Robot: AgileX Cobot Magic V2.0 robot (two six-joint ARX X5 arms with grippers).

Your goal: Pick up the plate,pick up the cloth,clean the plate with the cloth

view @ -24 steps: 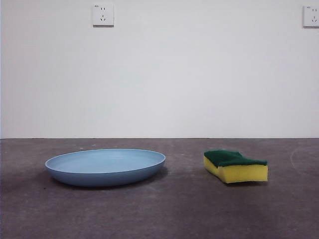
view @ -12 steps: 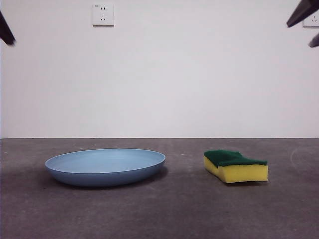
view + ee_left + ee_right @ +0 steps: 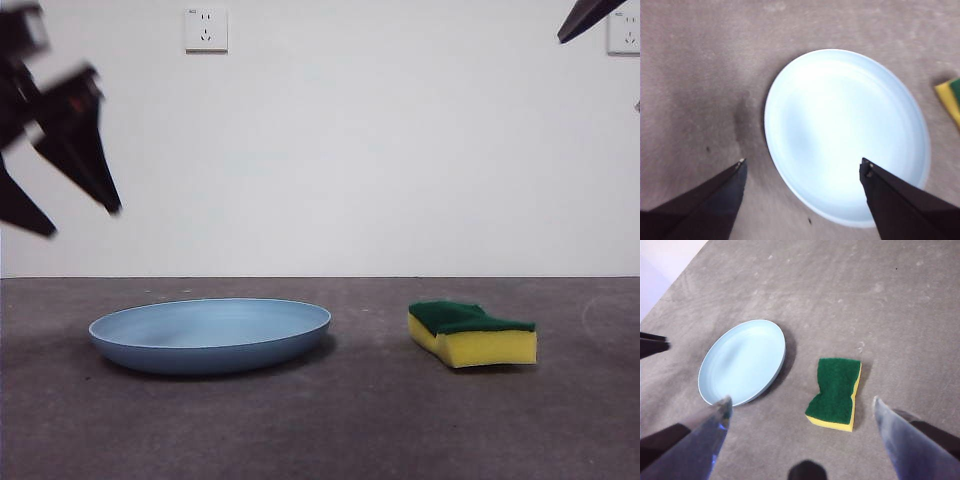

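Nearest on the dark grey surface (image 3: 320, 430) lie the shallow round light-blue plastic plate (image 3: 210, 335) and, well apart from it, the yellow block sponge with a green scouring top (image 3: 472, 333) — both flat, neither lifted. Nothing of the task looks done: picking up and wiping all remain. The sponge's long axis runs roughly front to back, green side up. Higher, the left tool (image 3: 802, 167) hangs above the plate, jaws spread wide; the right tool (image 3: 802, 407), open even wider, hovers high to the right of the sponge — empty.
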